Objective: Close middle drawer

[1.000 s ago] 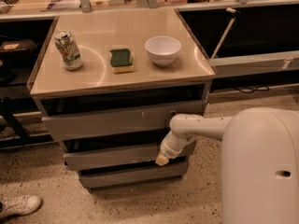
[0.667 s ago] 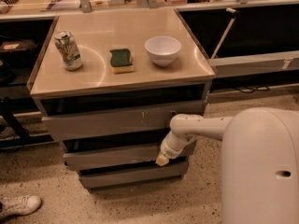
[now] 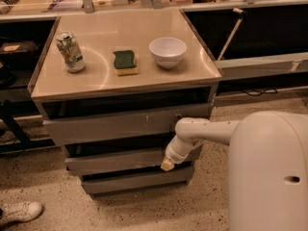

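The grey cabinet has three stacked drawers. The middle drawer [image 3: 115,160] is a wide, shallow grey front panel below the scratched top drawer front [image 3: 110,125]. A dark gap shows above the middle drawer. My gripper [image 3: 167,165] is at the end of my white arm [image 3: 202,131], which reaches in from the right. The gripper's tip rests against the right end of the middle drawer's front. It holds nothing that I can see.
On the cabinet's tan top [image 3: 96,81] stand a drinks can [image 3: 70,51], a green sponge [image 3: 125,62] and a white bowl [image 3: 167,51]. The bottom drawer front [image 3: 134,182] is below. My white body [image 3: 269,172] fills the lower right. A shoe [image 3: 19,211] lies on the floor at lower left.
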Robot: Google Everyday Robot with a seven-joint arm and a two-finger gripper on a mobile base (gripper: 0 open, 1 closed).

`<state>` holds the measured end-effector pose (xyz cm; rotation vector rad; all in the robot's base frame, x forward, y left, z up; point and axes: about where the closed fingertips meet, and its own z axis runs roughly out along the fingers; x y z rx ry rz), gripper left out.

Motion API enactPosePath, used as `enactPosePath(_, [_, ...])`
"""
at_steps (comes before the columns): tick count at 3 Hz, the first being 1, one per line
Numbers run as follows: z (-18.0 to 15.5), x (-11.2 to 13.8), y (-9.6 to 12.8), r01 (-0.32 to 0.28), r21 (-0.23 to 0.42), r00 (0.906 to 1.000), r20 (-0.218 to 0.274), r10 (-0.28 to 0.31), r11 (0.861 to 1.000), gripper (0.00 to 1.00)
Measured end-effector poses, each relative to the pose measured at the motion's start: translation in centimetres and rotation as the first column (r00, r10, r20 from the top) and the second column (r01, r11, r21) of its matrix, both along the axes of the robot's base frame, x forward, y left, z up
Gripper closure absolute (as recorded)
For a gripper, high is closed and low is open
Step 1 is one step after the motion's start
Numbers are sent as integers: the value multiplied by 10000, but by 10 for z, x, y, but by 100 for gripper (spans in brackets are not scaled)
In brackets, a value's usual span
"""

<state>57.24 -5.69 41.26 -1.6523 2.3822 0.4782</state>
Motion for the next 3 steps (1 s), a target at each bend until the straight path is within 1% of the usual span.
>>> enactPosePath(1, [0, 0, 0, 0, 0, 10000, 0, 0, 10000, 11])
enactPosePath(2, [0, 0, 0, -1, 0, 10000, -1, 1, 10000, 0])
enactPosePath(3, [0, 0, 0, -1, 0, 10000, -2, 1, 10000, 0])
